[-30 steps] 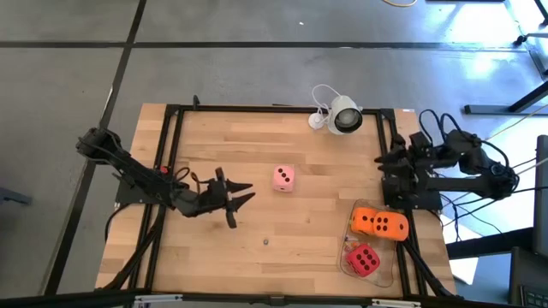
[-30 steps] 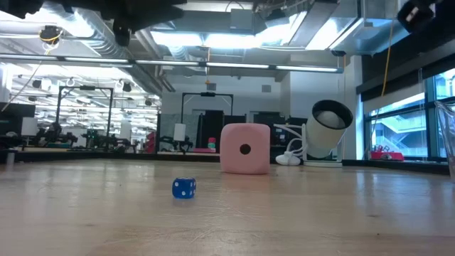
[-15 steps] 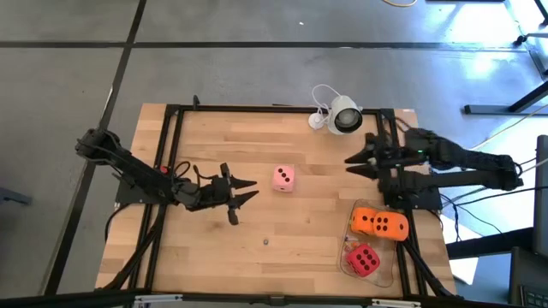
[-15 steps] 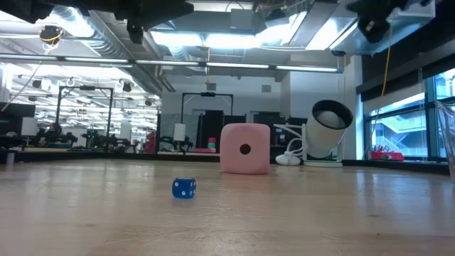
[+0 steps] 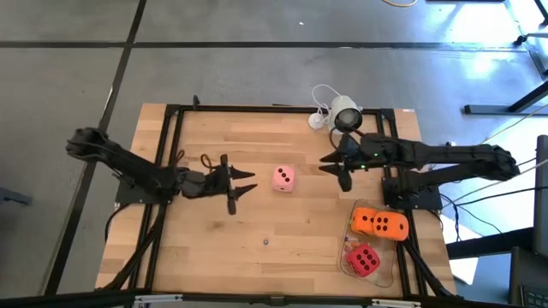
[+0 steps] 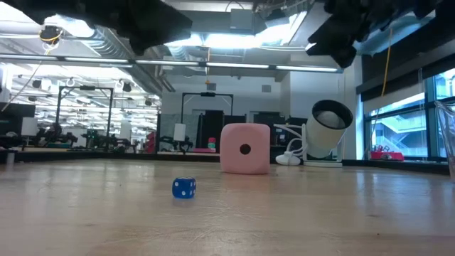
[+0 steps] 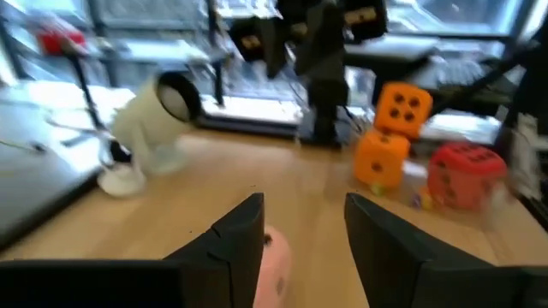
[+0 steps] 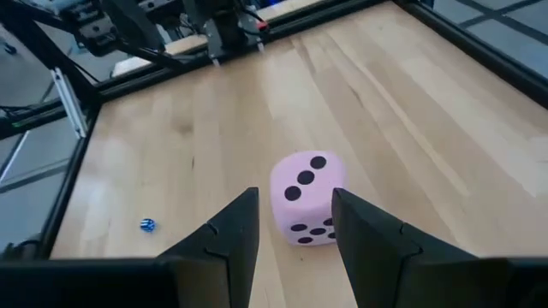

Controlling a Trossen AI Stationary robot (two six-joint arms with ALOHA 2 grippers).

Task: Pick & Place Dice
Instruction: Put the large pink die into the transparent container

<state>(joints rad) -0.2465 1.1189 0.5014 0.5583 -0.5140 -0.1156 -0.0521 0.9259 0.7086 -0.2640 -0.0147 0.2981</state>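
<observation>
Within the last second my right arm has swung out from its folded rest at the right edge of the wooden table (image 5: 214,248) and now stretches toward the middle, so my right gripper (image 5: 338,164) hangs just to the right of the pale pink foam die with dark pips (image 5: 284,178). My left gripper (image 5: 239,180) has crept closer too and now sits just left of that same die. Both sets of fingers are spread with nothing between them; in the right wrist view the pink die (image 8: 309,197) lies on the table straight ahead, framed by my two dark fingers (image 8: 224,235), not yet touched.

The die itself has not shifted: it stands alone near the table's centre, showing a single pip in the low view (image 6: 245,148). The two orange foam dice (image 5: 380,225) and the red foam die (image 5: 363,259) sit together at the near right corner, the red one in a clear tray (image 5: 387,272). A tiny blue die (image 5: 265,241) rests well in front of the pink one, and the white round lamp (image 5: 345,116) stands at the far edge.

I judge that three dice are already gathered and the pink and blue ones are still to go. With both arms closing on it from opposite sides, I should let one yield, or they may bump.
</observation>
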